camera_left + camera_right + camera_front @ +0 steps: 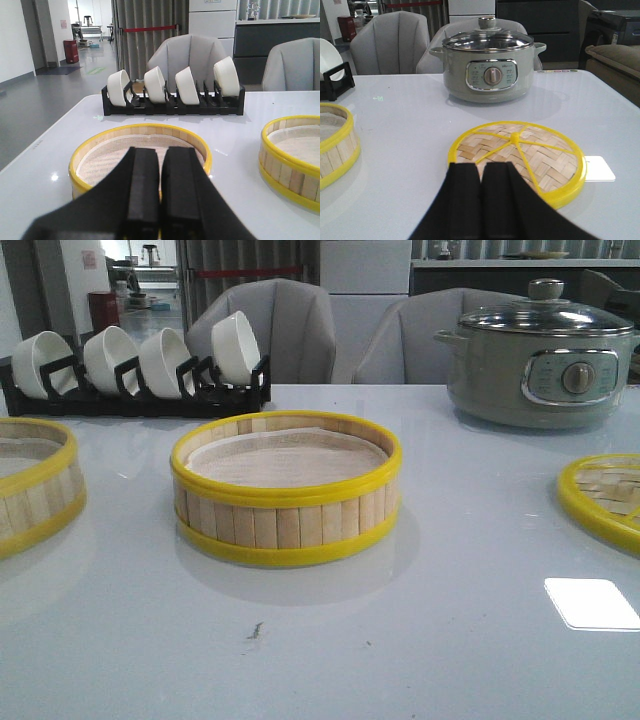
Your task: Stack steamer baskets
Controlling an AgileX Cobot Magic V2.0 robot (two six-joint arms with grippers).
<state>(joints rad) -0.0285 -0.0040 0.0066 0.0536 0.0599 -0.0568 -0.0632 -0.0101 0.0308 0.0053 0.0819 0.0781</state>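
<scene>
Left basket (35, 485) sat at the table's (420, 640) left edge, partly out of the front view; left gripper (161, 170) hung just over its near rim, fingers slightly apart, holding nothing. Bowl rack (135, 375) behind. Middle basket (286, 490) stood alone at table centre. Pot (540, 365) back right. Woven lid (516, 157) lay flat at the right edge, right gripper (480, 182) above its near rim, fingers closed, empty.

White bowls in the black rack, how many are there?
4 white ceramic bowls stand on edge in the black rack at the table's far left: first, second, third, fourth. None appears hidden behind them.
</scene>
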